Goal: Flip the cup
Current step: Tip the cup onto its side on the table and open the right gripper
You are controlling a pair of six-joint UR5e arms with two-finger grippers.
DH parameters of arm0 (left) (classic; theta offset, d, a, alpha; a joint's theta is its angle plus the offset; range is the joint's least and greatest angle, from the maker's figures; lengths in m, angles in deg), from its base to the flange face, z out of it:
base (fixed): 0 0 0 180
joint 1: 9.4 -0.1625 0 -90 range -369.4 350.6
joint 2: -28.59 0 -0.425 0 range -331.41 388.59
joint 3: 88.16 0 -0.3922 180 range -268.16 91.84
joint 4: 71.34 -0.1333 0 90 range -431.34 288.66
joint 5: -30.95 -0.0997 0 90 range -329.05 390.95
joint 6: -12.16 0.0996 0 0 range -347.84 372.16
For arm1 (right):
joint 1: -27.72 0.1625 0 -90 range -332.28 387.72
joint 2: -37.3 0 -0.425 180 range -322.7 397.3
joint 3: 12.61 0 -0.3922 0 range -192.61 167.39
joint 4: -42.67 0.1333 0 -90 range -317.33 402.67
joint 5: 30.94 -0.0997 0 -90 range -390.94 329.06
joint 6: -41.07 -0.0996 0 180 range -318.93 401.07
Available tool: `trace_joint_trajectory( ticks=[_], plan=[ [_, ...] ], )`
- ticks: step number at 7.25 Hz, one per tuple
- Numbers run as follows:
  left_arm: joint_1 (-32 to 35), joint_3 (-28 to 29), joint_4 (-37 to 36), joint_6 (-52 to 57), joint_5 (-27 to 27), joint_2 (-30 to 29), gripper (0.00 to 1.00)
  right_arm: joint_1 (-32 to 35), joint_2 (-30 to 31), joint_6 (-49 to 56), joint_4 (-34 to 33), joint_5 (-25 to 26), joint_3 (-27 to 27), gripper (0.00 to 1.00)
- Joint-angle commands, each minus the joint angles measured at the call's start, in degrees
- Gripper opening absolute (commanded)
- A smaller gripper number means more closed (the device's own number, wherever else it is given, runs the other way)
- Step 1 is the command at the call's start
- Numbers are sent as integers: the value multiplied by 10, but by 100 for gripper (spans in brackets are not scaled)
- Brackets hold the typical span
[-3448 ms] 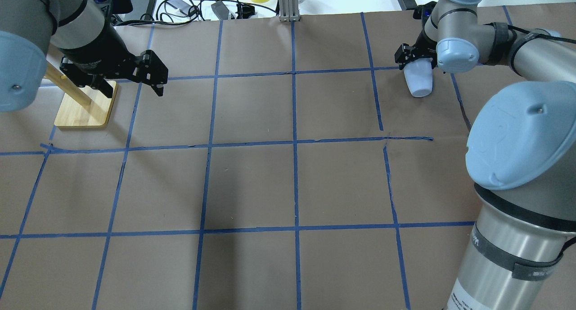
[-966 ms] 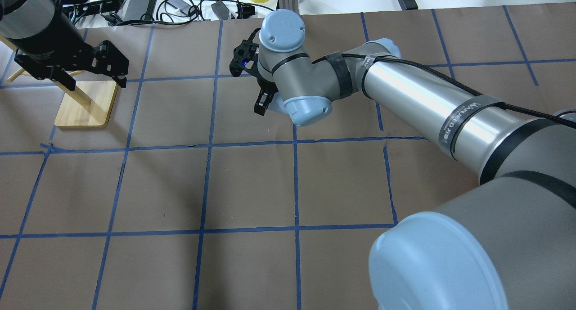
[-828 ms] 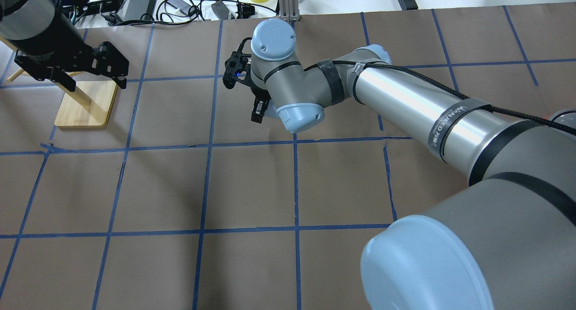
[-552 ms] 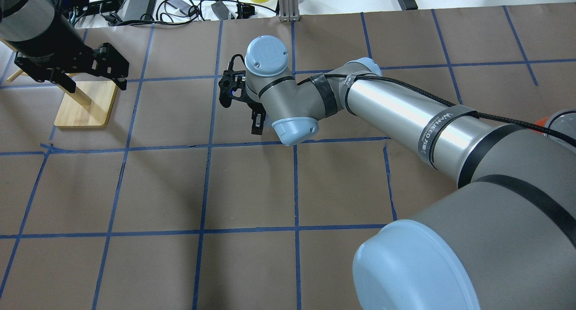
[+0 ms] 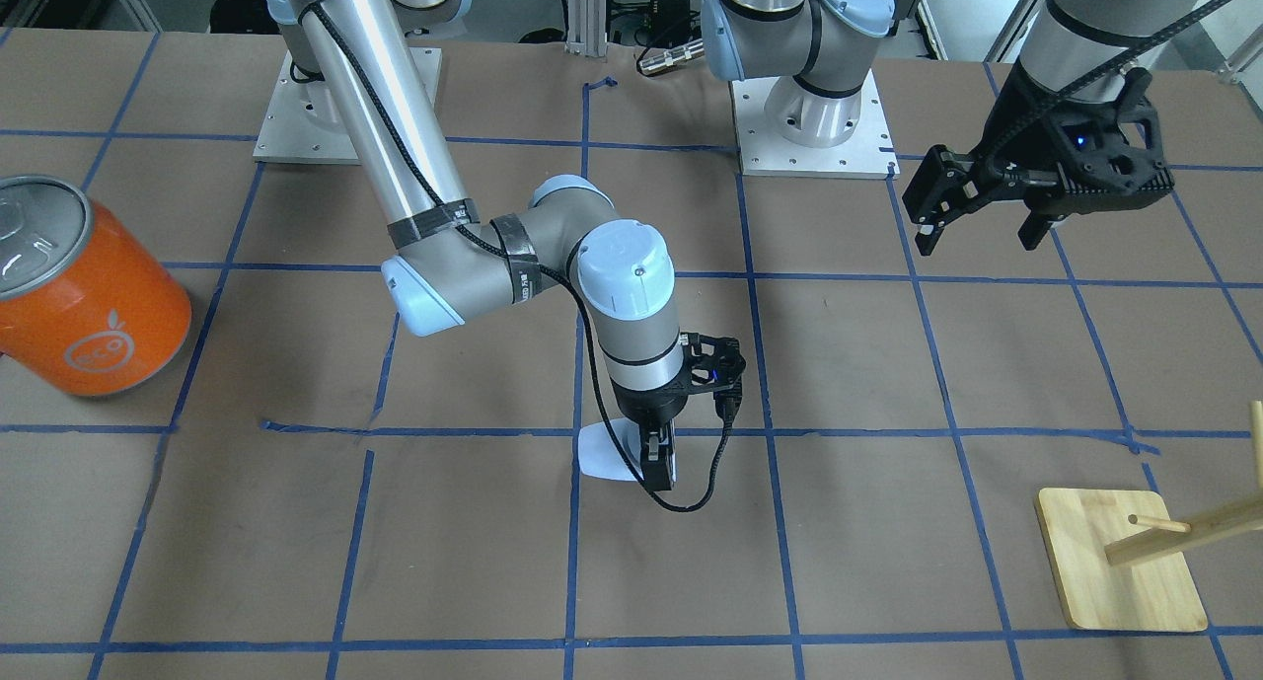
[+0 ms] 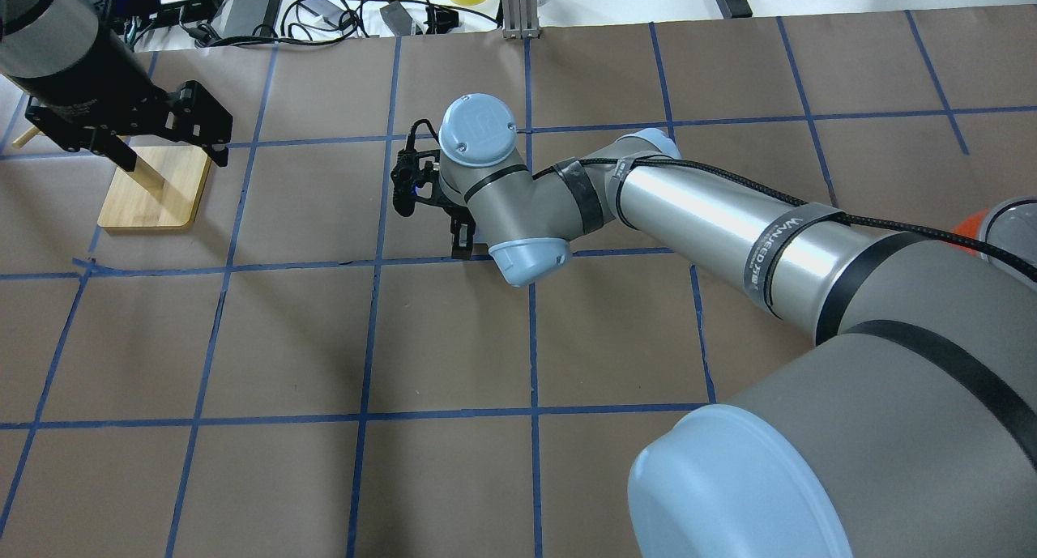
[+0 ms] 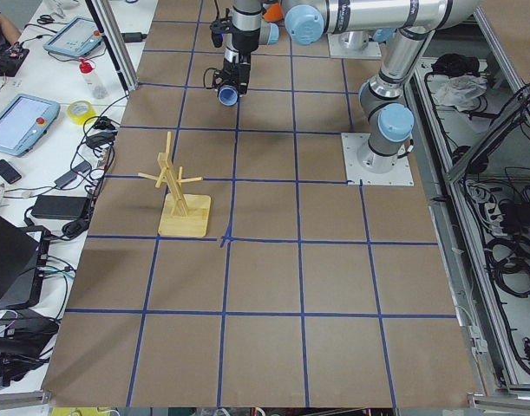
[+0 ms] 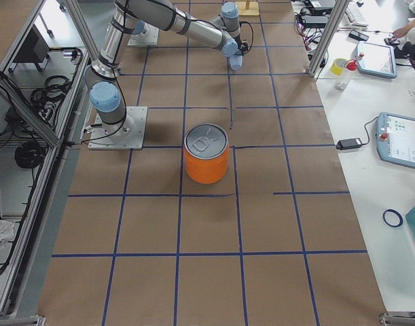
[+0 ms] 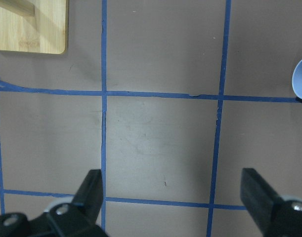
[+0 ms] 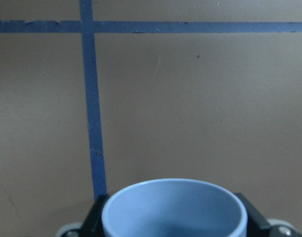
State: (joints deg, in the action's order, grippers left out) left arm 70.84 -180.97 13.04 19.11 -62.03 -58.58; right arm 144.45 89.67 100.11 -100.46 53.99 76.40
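The cup (image 5: 600,453), a small pale blue-white tumbler, is held in my right gripper (image 5: 641,463) low over the middle of the table, by a crossing of blue tape lines. In the right wrist view its open mouth (image 10: 173,207) shows between the two fingers (image 10: 95,215). In the overhead view the right gripper (image 6: 462,240) shows but my wrist hides most of the cup. I cannot tell whether the cup touches the table. My left gripper (image 5: 982,221) is open and empty, raised, far from the cup; the cup's edge (image 9: 301,81) shows in its wrist view.
A large orange can (image 5: 89,305) with a silver top stands at my right end of the table. A wooden peg stand (image 5: 1120,562) on a bamboo base stands below my left gripper. Cables and gear lie beyond the far edge (image 6: 324,11).
My right arm has carried the cup from the far right of the table to its middle. Over the last second it drifted nearer the robot. The left gripper has pulled back to the left.
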Motion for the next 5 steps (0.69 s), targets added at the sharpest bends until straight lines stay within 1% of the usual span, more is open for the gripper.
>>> trace_joint_trajectory(
  ticks=[1,2,3,5],
  plan=[
    [-2,0,3,0,-2,0,100,0,-1,-2,-2,1,1,57],
    [-2,0,23,0,-13,-3,100,1,-1,-13,-1,2,1,67],
    [-4,0,26,0,-14,-4,100,1,0,-14,0,13,1,100],
    [-4,-1,29,-7,-14,-7,100,1,3,-15,-1,10,1,100]
  ],
)
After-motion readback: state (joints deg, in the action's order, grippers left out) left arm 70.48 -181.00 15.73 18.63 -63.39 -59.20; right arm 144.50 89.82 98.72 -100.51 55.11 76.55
